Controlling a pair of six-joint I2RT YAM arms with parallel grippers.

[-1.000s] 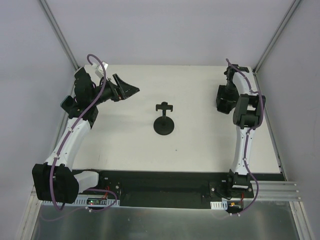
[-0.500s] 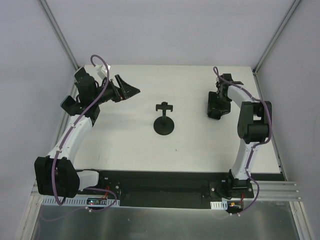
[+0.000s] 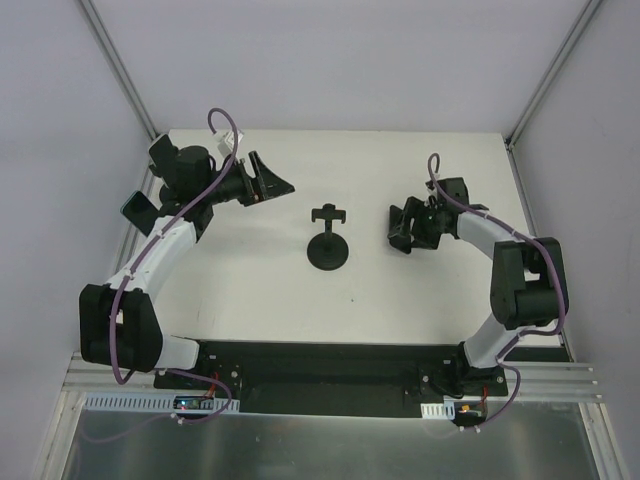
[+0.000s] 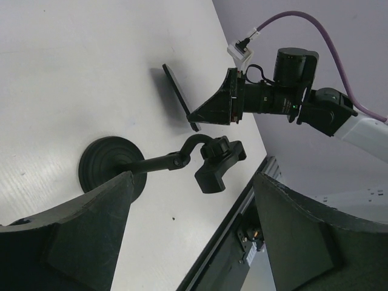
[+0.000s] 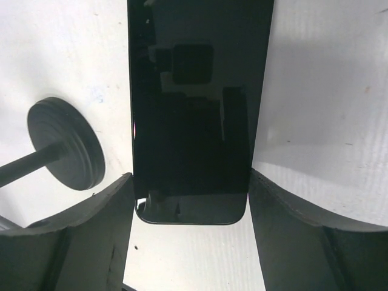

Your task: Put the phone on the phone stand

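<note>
White worktop (image 3: pixel 400 300) between grey walls (image 3: pixel 300 60): the right end effector (image 3: pixel 402 228) pinches the phone (image 5: pixel 191 121) by its long edges, near and to the right of the phone stand (image 3: pixel 328 250), while the left end effector (image 3: pixel 272 180) hangs wide open, empty. A misaligned approach could topple the unbraced stand, or the smooth phone might slip

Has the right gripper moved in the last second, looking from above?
Yes. The right gripper, holding the phone, has swung left in the top view toward the phone stand, which stayed put.

Lab; white table (image 3: pixel 400 300), grey enclosure walls (image 3: pixel 330 60)
</note>
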